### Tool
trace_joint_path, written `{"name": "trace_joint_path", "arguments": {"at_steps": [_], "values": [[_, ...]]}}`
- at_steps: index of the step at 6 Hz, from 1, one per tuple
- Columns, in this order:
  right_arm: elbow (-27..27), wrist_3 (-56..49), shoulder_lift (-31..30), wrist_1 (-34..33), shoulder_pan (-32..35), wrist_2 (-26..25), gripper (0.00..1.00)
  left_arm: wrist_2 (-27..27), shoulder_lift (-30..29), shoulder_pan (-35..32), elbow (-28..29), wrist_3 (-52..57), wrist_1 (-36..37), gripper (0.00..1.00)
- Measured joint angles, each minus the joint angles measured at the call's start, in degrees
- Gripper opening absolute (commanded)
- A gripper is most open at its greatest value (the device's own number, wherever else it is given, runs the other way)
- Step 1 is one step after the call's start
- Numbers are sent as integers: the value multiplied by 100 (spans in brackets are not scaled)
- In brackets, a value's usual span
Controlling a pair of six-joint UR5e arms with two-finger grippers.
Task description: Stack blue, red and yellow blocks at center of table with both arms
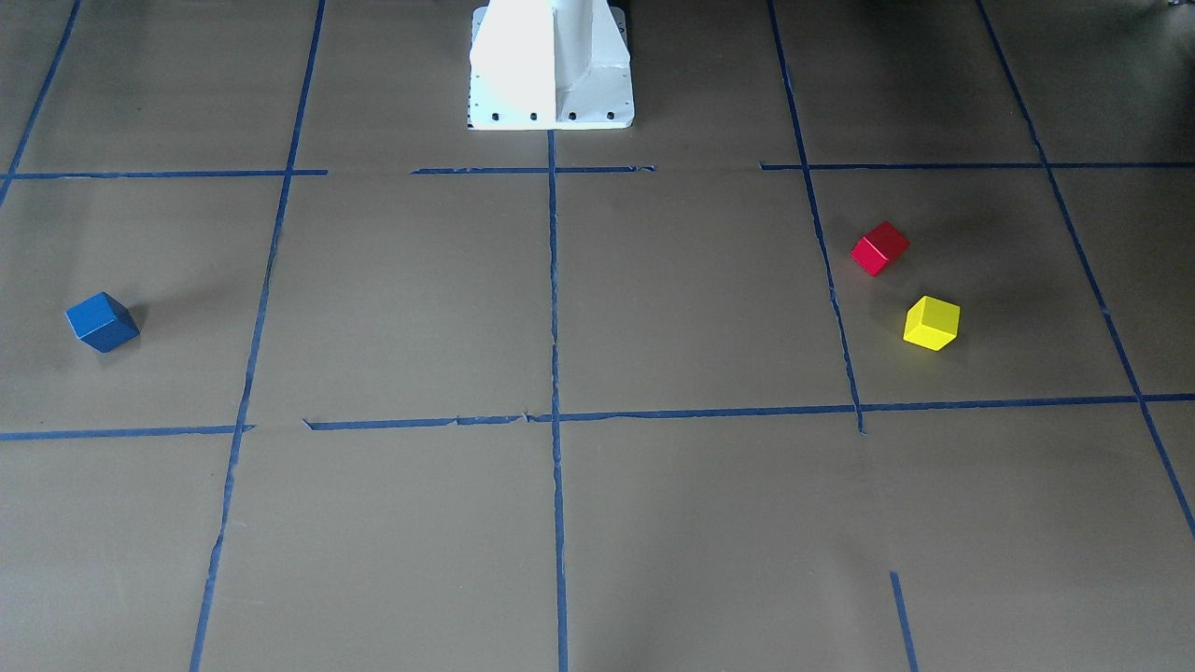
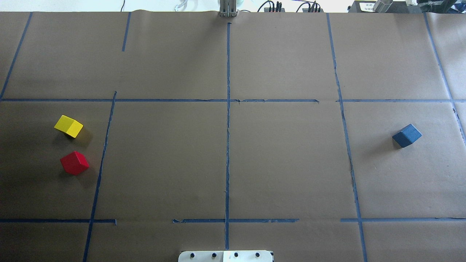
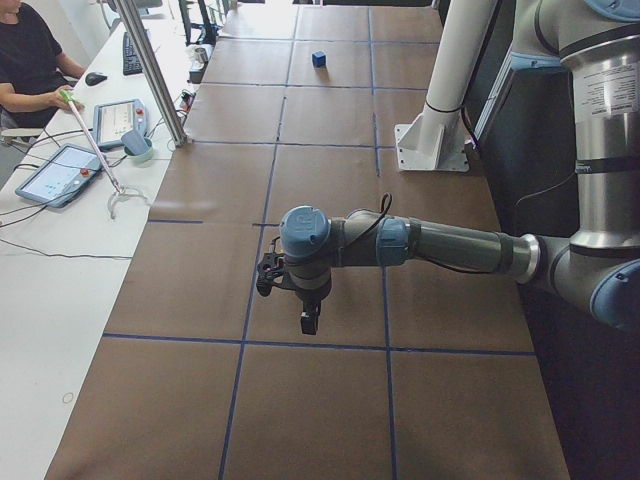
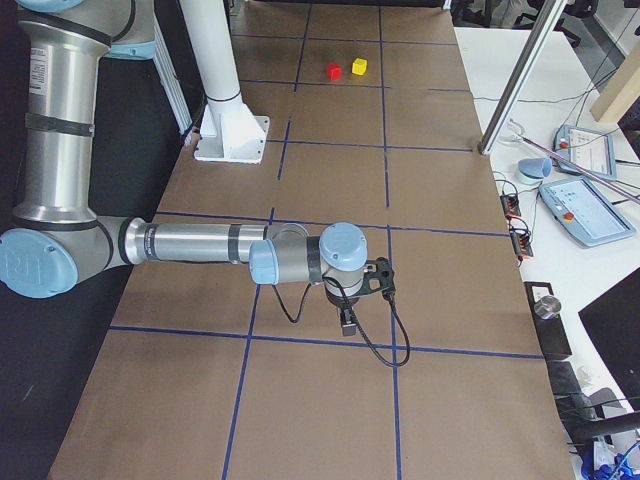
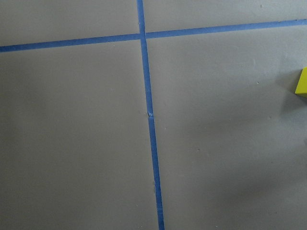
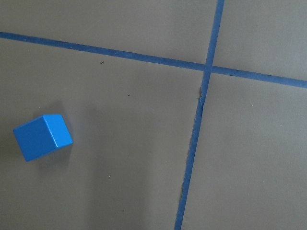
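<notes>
Barely begun, judging by the layout: not one of the three pieces lifted, none brought to the middle. Can find the small blue wooden cube [image 2: 407, 135] alone at the middle right of the overhead frame, resting on the brown paper-covered table [image 2: 284, 163], well apart from the other two. Can find the small yellow wooden cube [image 2: 68, 126] at the middle left of the same frame, with the small red wooden cube [image 2: 74, 163] just below it, near each other but not touching. Along the long blue tape line [image 2: 228, 145] down the centre of that frame, no cube at all. Cannot tell, for the left gripper [image 3: 310, 325] or the right gripper [image 4: 347, 325], whether the fingers are apart or together. Can see them only small in the two side views, pointing down over the paper, while the wrist views show none of their fingers. Left to do, by this reading, is everything: fetch blue from the right arm's side, fetch red and yellow from the left arm's side, carry all three to the centre and build the stack there.
</notes>
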Motion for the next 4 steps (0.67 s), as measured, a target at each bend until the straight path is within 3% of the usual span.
{"name": "trace_joint_path", "arguments": {"at_steps": [4], "values": [[51, -825, -343, -13, -1, 22, 100, 60, 291, 64, -201, 90, -97, 100]]}}
